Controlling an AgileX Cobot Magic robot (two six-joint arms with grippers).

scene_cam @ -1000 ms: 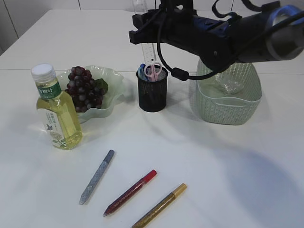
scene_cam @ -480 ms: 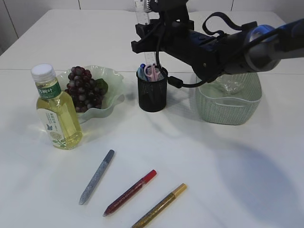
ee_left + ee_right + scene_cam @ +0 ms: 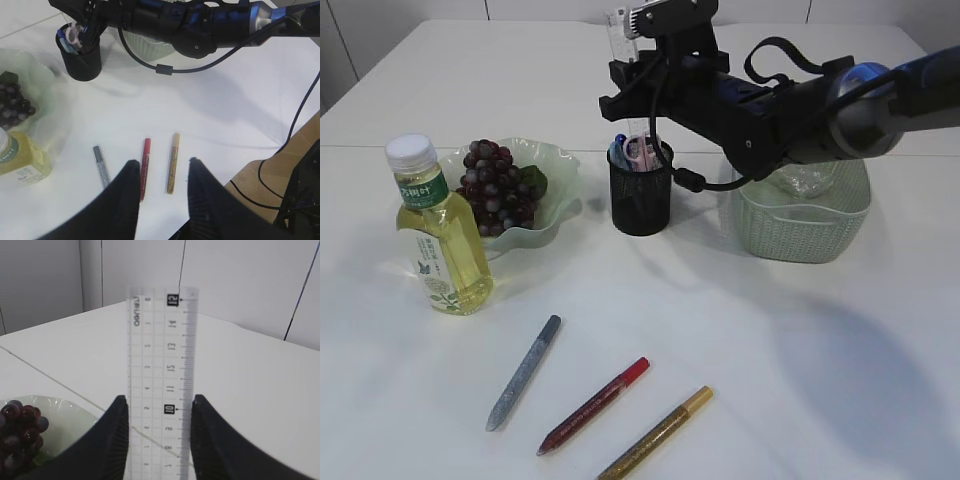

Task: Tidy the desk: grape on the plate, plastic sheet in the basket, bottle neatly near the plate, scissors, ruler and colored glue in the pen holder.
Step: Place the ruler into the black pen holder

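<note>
Right wrist view shows the right fingers (image 3: 156, 432) pinching the clear ruler (image 3: 161, 370) by its edges, upright, its lower end in the black pen holder (image 3: 640, 190) at the desk's twelve o'clock. The left fingers (image 3: 160, 185) hang narrowly parted and empty above three glue pens (image 3: 145, 167) at six o'clock. Released while leaning, the tall ruler could tip the light holder or wedge against the scissors (image 3: 642, 148).

Plain white room, nothing fancy.
White table (image 3: 840, 380) with soft shadows and a seam across the top, pale panelled wall (image 3: 240, 280) with dark vertical joints behind, bit of wood-coloured floor (image 3: 260, 185) past the table edge, crossed by black cables (image 3: 300, 115).
</note>
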